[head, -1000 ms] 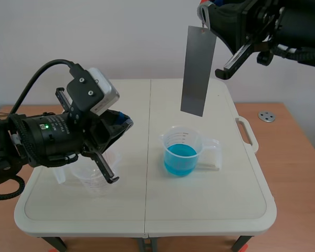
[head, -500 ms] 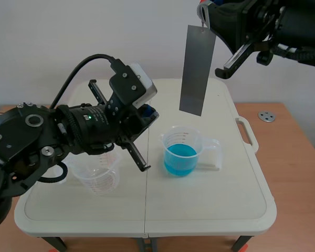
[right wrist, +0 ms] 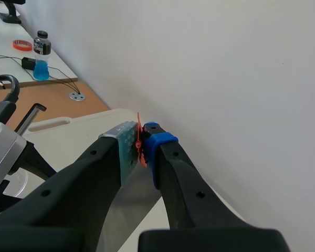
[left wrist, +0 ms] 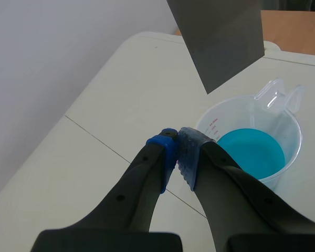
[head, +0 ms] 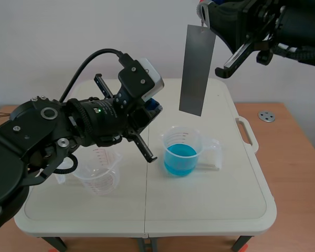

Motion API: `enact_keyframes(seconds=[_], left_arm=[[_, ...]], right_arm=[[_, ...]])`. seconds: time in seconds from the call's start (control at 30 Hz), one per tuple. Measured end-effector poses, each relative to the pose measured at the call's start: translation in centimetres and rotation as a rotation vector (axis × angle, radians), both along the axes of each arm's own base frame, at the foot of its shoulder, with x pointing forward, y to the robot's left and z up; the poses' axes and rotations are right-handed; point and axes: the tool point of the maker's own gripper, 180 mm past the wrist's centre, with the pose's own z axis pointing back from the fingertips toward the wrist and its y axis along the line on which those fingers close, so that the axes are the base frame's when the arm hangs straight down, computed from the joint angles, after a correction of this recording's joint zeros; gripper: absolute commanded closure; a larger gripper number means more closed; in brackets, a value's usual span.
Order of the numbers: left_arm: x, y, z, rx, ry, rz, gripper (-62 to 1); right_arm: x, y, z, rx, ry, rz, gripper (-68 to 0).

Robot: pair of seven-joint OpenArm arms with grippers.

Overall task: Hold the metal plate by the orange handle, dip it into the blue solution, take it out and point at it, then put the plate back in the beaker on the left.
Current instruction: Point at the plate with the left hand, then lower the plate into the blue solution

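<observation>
A long grey metal plate (head: pixel 197 71) hangs upright high above the table, over the clear beaker of blue solution (head: pixel 181 153). My right gripper (head: pixel 203 14) is shut on the plate's orange handle (right wrist: pixel 140 140) at its top end. My left gripper (head: pixel 156 110) is shut on nothing, its blue pads pressed together. It points toward the plate's lower end from the left and stays short of it. In the left wrist view the gripper (left wrist: pixel 177 143) has the plate (left wrist: pixel 220 42) ahead and above it, with the blue beaker (left wrist: pixel 252 149) just beyond its tips. An empty clear beaker (head: pixel 98 171) stands at the left, partly under the left arm.
The white folding table (head: pixel 210 202) has a carry handle (head: pixel 247 134) on its right edge. A small metal disc (head: pixel 266 116) lies on the wooden desk to the right. In the right wrist view, a bottle of blue liquid (right wrist: pixel 40 63) stands far off on another desk.
My left arm has swung right, toward the plate's lower end. The right arm and the plate have kept still.
</observation>
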Motion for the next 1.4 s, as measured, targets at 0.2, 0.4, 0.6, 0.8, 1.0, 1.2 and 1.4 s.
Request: enact_keyframes(seconds=[0.2,0.4,0.6,0.8,1.0,1.2,1.4], left_arm=[[0.0,0.0,0.0,0.001,0.000,0.000,-3.4],[0.0,0.1,-0.1,0.006,0.004,0.005,-3.4],[0.0,2.2,-0.7,0.041,-0.011,0.058,-3.4],[-2.4,5.8,-0.2,0.072,-0.032,0.092,-3.4],[-4.9,8.7,0.8,0.071,-0.041,0.113,-3.4],[-7.6,11.7,0.1,0.068,0.019,0.156,-3.4],[-10.2,14.5,0.1,0.074,0.031,0.193,-3.4]], right_arm=[[0.0,0.0,0.0,0.000,0.000,0.000,-1.3],[0.0,0.0,0.0,0.000,0.000,0.000,-1.3],[0.0,0.0,0.0,0.000,0.000,0.000,-1.3],[-0.1,0.0,-0.2,0.000,0.006,0.000,-1.3],[-0.2,0.0,-0.5,0.001,0.017,0.001,-1.3],[-0.2,0.0,-0.6,0.001,0.018,0.001,-1.3],[-0.5,0.6,-1.5,-0.024,0.033,0.011,-1.3]])
